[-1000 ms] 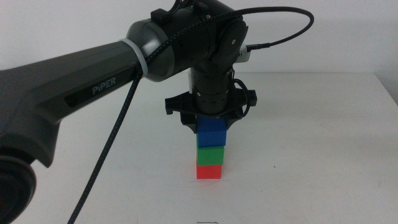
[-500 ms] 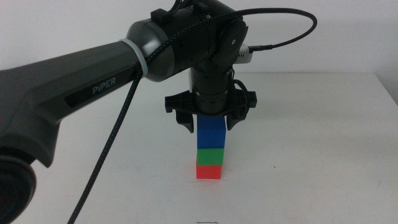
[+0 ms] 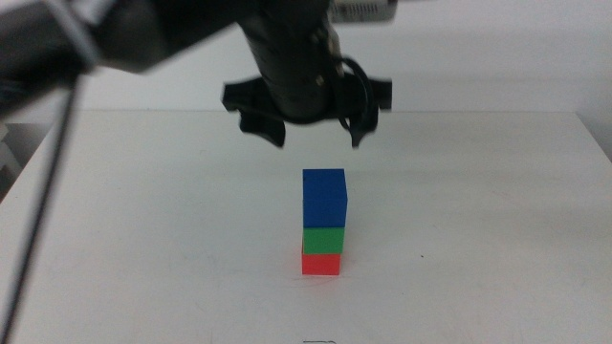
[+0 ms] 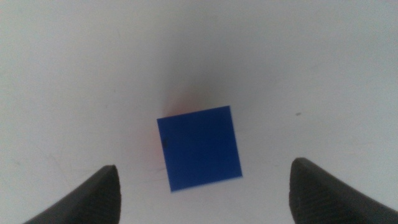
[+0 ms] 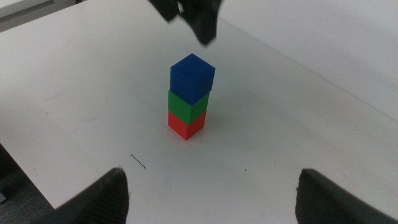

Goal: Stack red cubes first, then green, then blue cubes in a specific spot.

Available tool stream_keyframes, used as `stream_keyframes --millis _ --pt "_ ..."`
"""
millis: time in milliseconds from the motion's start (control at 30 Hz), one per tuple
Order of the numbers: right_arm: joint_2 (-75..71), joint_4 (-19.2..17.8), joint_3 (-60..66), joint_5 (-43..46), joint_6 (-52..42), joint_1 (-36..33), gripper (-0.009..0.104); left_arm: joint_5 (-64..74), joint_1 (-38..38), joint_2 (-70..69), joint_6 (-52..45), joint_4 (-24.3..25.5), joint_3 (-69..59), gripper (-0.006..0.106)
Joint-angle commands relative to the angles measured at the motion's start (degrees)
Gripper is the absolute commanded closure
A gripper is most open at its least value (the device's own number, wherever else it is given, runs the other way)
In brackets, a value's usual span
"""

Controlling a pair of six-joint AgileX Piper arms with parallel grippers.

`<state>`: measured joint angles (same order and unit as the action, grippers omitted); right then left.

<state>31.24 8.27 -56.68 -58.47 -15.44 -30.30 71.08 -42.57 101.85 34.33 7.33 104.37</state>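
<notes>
Plain white surface (image 3: 497, 239), pale wall behind, nothing else on it but a 3-cube stack near centre. Red cube (image 3: 321, 264) sits on the surface at the chosen spot, green cube (image 3: 324, 239) on top of it, blue cube (image 3: 324, 198) on top of that. The blue one looks turned a few degrees vs. the two below; in the left wrist view a sliver of red shows past its edge, so the stack isn't perfectly square, but it stands upright.

My left gripper (image 3: 311, 129) hangs directly above the stack, well clear of the blue cube, pointing down at a tilt, jaws spread wide w/ nothing between them. From its own cam the blue top face (image 4: 199, 147) sits about midway between the two jaws, so the stack is straight below me.

Right gripper (image 5: 211, 186) waits off to the side, near the surface edge, jaws also wide apart and empty, looking across at the stack from a distance.

My read: stacking order is done. Any next move for the left arm should go up and away, not sideways at low height, to avoid clipping the top cube.
</notes>
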Motion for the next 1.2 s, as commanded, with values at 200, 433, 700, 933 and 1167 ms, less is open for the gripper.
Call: stream_keyframes --millis 200,433,700,933,1167 --pt "0.59 -0.08 -0.99 3.80 -0.49 -0.02 0.001 4.51 0.59 -15.19 -2.88 8.72 1.60 0.009" --pt "0.59 -0.14 -0.99 3.80 -0.49 -0.02 0.001 1.14 11.77 -28.40 -15.35 6.88 -4.33 0.009" --pt "0.59 -0.14 -0.99 3.80 -0.49 -0.02 0.001 -9.99 30.86 -44.17 -26.15 0.52 -18.25 0.009" --pt "0.59 -0.14 -0.99 3.80 -0.49 -0.02 0.001 -13.62 34.68 -51.09 -25.72 0.52 -25.51 0.009" --pt "0.59 -0.14 -0.99 3.80 -0.49 -0.02 0.001 -13.45 34.68 -51.96 -25.72 1.59 -26.02 0.009"
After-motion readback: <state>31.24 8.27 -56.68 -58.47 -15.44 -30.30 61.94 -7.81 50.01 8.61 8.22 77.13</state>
